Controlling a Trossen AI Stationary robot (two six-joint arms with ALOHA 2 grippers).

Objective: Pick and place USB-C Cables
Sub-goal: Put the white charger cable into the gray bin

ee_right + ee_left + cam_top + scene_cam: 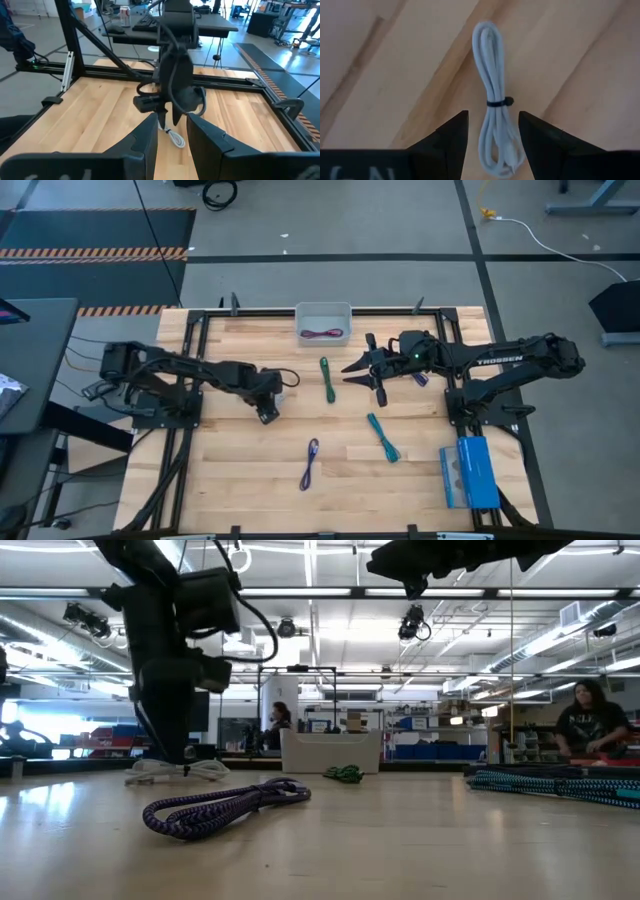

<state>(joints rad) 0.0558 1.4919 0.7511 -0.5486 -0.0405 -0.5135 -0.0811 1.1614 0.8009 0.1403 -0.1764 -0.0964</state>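
A white-grey cable bundle [494, 95], tied with a black band, lies flat on the wood. My left gripper [492, 116] points down over it, open, one finger on each side of its lower half. In the high view the left gripper [266, 412] is left of centre and hides that cable. My right gripper [365, 370] is open and raised over the table's middle, holding nothing. A magenta cable [322, 333] lies in the clear bin [323, 310]. The green cable [327, 378], teal cable [382, 437] and purple-blue cable [309, 463] lie on the table.
The bin sits at the far edge's middle. A blue box [468, 472] lies at the near right corner. A dark frame borders the tabletop. In the low view the purple-blue cable [220, 808] lies nearest, and people stand at benches far behind.
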